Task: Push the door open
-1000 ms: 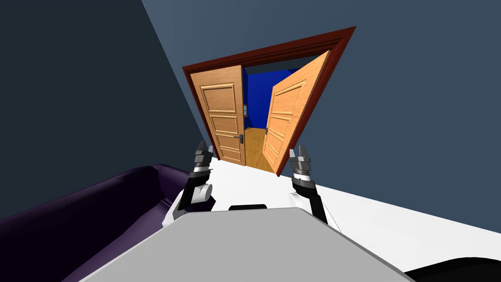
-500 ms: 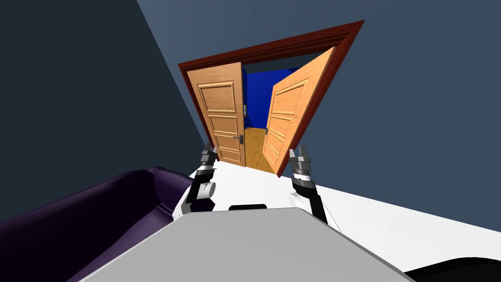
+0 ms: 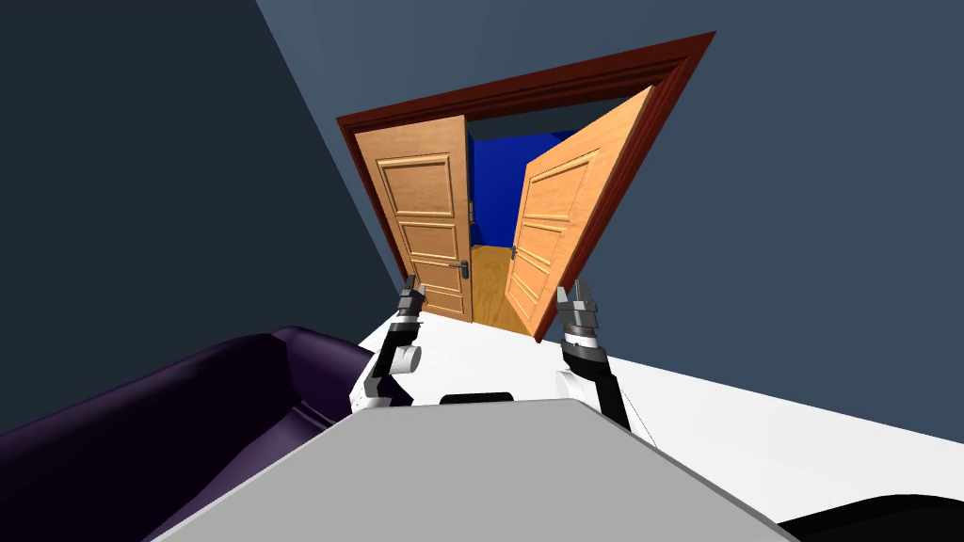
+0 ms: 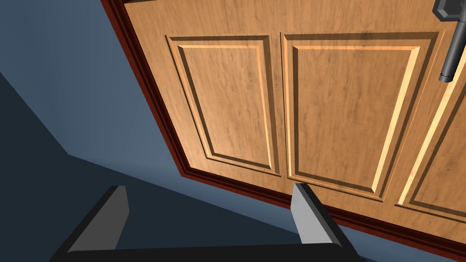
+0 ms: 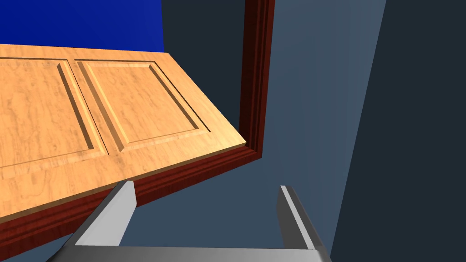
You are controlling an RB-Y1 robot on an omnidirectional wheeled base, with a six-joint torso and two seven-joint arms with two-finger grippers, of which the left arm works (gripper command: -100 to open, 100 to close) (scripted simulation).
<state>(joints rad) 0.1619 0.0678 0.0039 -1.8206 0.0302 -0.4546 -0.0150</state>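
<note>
Door leaves hang as a pair in a dark red frame [image 3: 527, 89] straight ahead. The left leaf [image 3: 428, 226] is shut, with a dark lever handle [image 3: 458, 266] at its inner edge, and the right leaf [image 3: 555, 235] is swung partly away into a room with a blue wall [image 3: 494, 179]. The shut leaf looks like a stiff panelled slab of wood, hinged on its outer side. I judge it fairly heavy but free to swing, with a lever to grip. A flat push should serve best, placed on a panel close to the handle edge where the leverage is greatest. A latch could resist that push, so the lever may need pressing down first. The left hand [image 3: 410, 294] is raised before the lower part of that leaf, its fingers [image 4: 309, 218] spread. It aims at the panels near the hinge-side frame, well away from the handle, and appears short of the wood. The right hand [image 3: 575, 290] is held up by the foot of the right leaf, fingers spread as well, touching nothing. A purple sofa [image 3: 188, 414] sits to my left on the white floor [image 3: 753, 414].
</note>
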